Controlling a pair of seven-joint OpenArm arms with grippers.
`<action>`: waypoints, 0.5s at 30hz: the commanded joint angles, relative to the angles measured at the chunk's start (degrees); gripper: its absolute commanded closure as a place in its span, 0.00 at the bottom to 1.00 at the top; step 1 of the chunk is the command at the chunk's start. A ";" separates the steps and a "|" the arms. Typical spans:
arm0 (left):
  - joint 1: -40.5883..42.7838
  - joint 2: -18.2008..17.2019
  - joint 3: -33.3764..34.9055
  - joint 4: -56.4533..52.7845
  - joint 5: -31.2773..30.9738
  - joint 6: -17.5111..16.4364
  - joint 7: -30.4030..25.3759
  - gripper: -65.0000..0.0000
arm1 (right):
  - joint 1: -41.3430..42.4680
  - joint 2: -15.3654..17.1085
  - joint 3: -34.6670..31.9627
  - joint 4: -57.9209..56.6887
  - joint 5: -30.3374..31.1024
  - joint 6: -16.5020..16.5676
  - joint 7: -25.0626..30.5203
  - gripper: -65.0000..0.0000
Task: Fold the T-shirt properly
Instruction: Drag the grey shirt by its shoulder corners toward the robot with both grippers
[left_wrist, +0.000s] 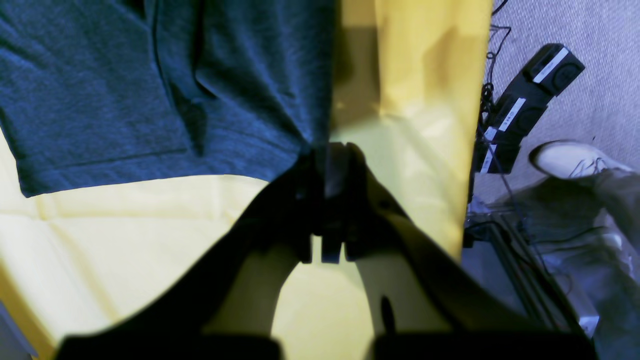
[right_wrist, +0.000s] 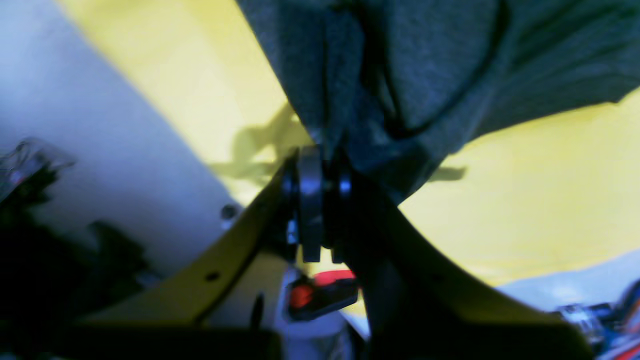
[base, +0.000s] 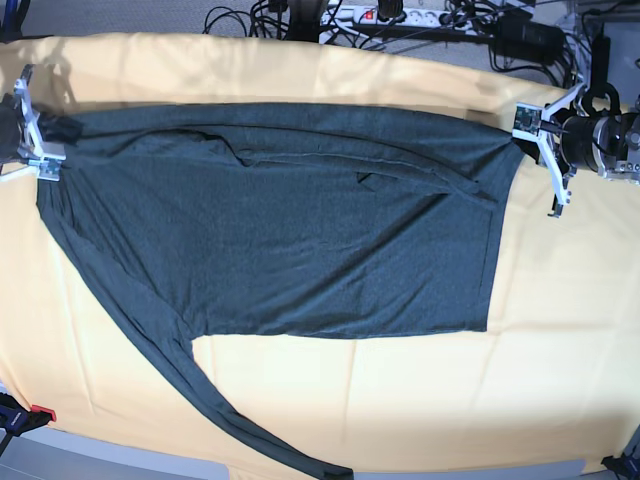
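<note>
1. Pinching the T-shirt (base: 300, 230) at both ends, I am holding it stretched across the yellow tablecloth (base: 400, 400).
2. My left gripper (left_wrist: 327, 150) is clamping a corner; only its wrist view is showing a shoe (left_wrist: 565, 157) on the floor.
3. My right gripper (right_wrist: 322, 155) is clamping bunched fabric.
4. Only the base view is revealing one long sleeve (base: 200, 400) trailing toward the table edge.

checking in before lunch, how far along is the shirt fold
Early. Done: one long edge of the T-shirt looks folded over. In hand: left hand and right hand each pinch a far corner, stretching the cloth. Left: a sleeve trails across the tablecloth; remaining folds.
</note>
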 joint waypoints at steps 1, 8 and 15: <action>-0.63 -1.92 -0.74 0.48 -0.50 0.14 -0.37 1.00 | 0.61 1.66 0.74 0.37 1.16 0.08 -2.69 1.00; -0.63 -2.43 -0.74 0.52 -2.16 0.14 -1.05 1.00 | 0.59 1.64 0.74 0.37 9.92 0.08 -9.39 1.00; -0.09 -4.50 -0.74 2.36 -3.34 0.14 -1.03 1.00 | 0.59 1.64 0.74 0.37 12.90 0.08 -9.39 1.00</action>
